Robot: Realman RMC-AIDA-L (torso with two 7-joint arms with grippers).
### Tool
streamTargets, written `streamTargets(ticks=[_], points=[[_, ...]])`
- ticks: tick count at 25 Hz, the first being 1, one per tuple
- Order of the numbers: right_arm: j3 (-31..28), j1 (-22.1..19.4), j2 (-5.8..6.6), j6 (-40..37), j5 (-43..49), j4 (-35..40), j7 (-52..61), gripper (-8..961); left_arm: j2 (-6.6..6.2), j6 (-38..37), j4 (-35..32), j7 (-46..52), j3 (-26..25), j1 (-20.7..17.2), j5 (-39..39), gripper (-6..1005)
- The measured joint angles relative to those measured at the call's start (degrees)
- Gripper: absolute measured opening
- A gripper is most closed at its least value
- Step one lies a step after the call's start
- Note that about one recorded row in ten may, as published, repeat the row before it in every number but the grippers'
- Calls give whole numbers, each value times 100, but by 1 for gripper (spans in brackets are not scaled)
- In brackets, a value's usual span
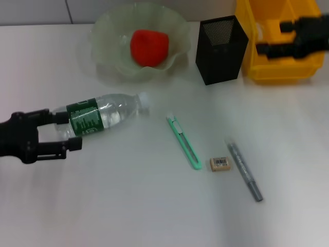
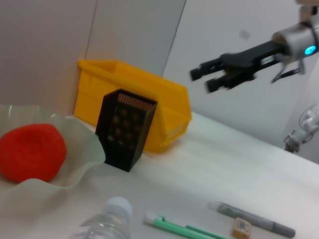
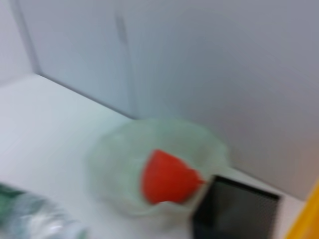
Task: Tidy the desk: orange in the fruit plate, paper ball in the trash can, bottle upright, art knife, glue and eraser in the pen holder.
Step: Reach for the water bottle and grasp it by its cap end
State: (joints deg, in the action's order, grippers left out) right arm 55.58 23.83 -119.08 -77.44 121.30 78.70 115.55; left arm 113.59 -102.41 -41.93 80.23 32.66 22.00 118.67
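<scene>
Bottle (image 1: pixel 103 116) lying clear, green-labelled, white-capped, left gripper (image 1: pixel 69 133) jaws spread above it, right gripper (image 1: pixel 264 43) jaws parted.

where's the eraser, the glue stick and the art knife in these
eraser (image 1: pixel 220 163): head view, on its white barcode label.
glue (image 1: pixel 245 170): head view, middle of the grey barrel.
art knife (image 1: pixel 183 142): head view, middle of the mint-green body.

The trash can (image 1: pixel 272 64) runs off the head view's top edge, its inside partly covered by the right gripper (image 1: pixel 263 42). The bottle (image 2: pixel 102 225) is cut off in the left wrist view.
</scene>
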Motion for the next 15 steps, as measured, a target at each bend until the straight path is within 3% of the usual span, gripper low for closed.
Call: streamTargets(ticks=[6,8,11,12,15], points=[[-605,-474,1,-775,-1162,-596,-1491,843,221,120,-830,435,32,299,399,834],[-757,-677,0,-1097,-1487,-956,-2029,842,379,269,-1216,697,52,583,850,834],[-853,-745,0,-1292,-1527,-1106,-2249,840,415,319,-1301,762,72,682,1008,834],[-908,-774,-3,-1413,-1536,-1169,-2360,840,472,494,-1420,928,225,914,1303,834],[-1019,-897,-28,-1789,-1713,-1398,-2896,838,482,817,-1443,1103,708,1064,1370,834]])
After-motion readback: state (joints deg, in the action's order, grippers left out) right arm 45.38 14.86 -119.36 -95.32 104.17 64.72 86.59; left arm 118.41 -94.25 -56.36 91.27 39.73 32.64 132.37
